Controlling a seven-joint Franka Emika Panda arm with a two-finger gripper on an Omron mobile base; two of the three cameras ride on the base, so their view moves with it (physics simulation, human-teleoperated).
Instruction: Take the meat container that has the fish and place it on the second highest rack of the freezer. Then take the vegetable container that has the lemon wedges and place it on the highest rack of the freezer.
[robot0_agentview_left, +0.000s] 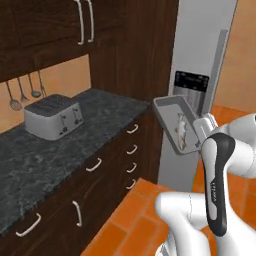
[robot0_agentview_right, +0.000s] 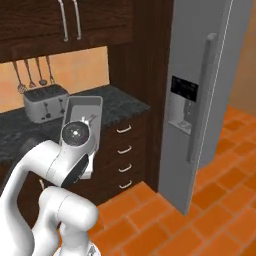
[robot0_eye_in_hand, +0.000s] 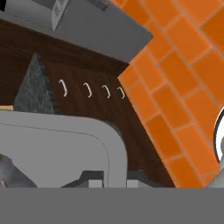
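The gripper (robot0_agentview_left: 200, 131) is clamped on the rim of the meat container (robot0_agentview_left: 172, 120), holding it in the air, steeply tilted, beyond the end of the table (robot0_agentview_left: 60, 145) and in front of the freezer (robot0_agentview_left: 200, 60). The tray reaches up and left from the gripper, with the fish (robot0_agentview_left: 182, 131) lying inside near the gripped edge. In the hand view the tray's grey wall (robot0_eye_in_hand: 57, 148) sits just above the fingertips (robot0_eye_in_hand: 92, 178), over drawers (robot0_eye_in_hand: 92, 89) and orange floor (robot0_eye_in_hand: 183, 87).
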